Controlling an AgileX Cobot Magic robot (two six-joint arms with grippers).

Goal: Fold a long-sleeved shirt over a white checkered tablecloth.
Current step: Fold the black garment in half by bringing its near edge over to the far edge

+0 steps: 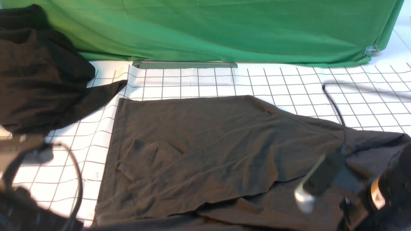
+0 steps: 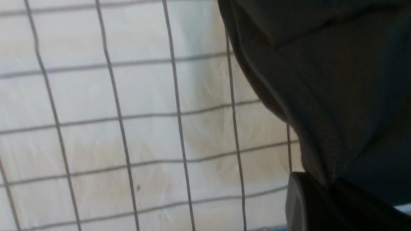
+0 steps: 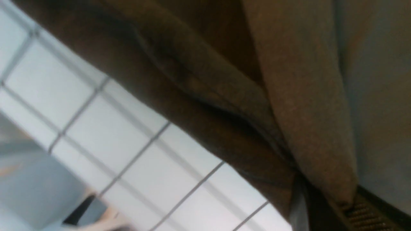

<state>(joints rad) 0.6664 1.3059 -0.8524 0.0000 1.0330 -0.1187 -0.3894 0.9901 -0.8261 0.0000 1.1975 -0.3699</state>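
The long-sleeved shirt (image 1: 205,144) lay spread over the middle of the white checkered tablecloth (image 1: 289,80), with one panel already doubled across its body and its lower part reaching toward the tablecloth's near edge. Toward the tablecloth's near-right corner, the right gripper (image 3: 340,208) pinched a pleat of the shirt between its fingers (image 3: 359,215). Toward the near-left corner, the left gripper (image 2: 327,192) appeared to nip the shirt's hem, its fingers (image 2: 301,205) drawn together on the fabric.

The step in hand looked like the lift before a fold, with both holds taken and already raised. The next move would likely call for keeping both holds even and carrying the fabric across the tablecloth, taut enough not to bunch.

By count there were one shirt, one tablecloth covering the worktop, one black garment heap (image 1: 38,70) at the tablecloth's far-left corner, one green cloth (image 1: 224,29) along its far edge, and two grippers.
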